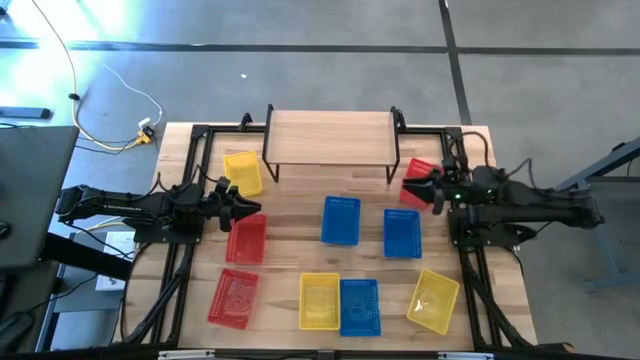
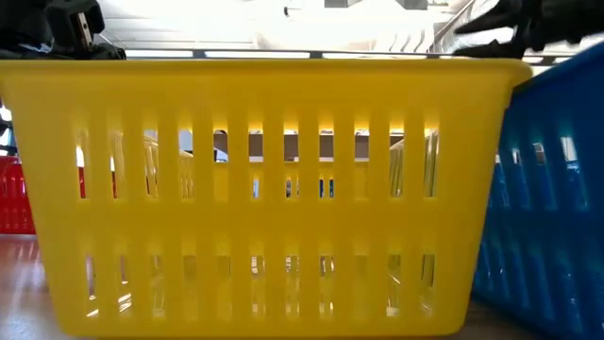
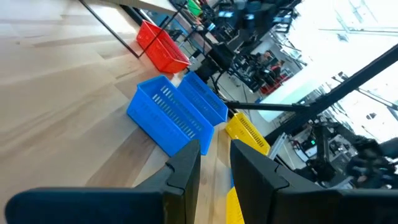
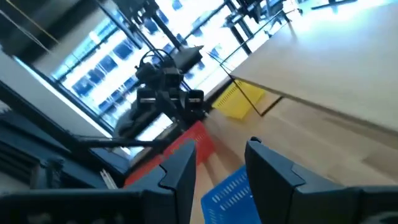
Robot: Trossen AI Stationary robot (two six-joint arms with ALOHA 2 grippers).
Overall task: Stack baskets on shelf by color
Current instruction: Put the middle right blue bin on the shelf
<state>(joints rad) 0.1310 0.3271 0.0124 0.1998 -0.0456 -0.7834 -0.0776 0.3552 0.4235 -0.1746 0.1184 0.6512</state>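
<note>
Baskets lie scattered over the desk (image 1: 300, 215), none of them on the shelf (image 1: 330, 138), which stands bare at the far edge of the desk. A yellow basket (image 1: 242, 172) sits just beside the shelf's left end, and a red basket (image 1: 418, 180) just beside its right end. Two blue baskets (image 1: 340, 220) (image 1: 402, 232) rest side by side in the middle, in front of the shelf. Another red basket (image 1: 246, 240) lies to their left, and a third red one (image 1: 233, 298) nearer the front left corner. Along the front edge, a yellow basket (image 1: 319, 301) touches a blue basket (image 1: 360, 306), with one more yellow basket (image 1: 434, 299) tilted off to their right.

From the left, the left pincer (image 1: 250, 210) hovers over the upper end of the middle-left red basket; its fingers (image 3: 186, 171) stand slightly spread with nothing between them. From the right, the right pincer (image 1: 412, 190) reaches to the red basket by the shelf's right end; its fingers (image 4: 180, 168) are parted and hold nothing.
</note>
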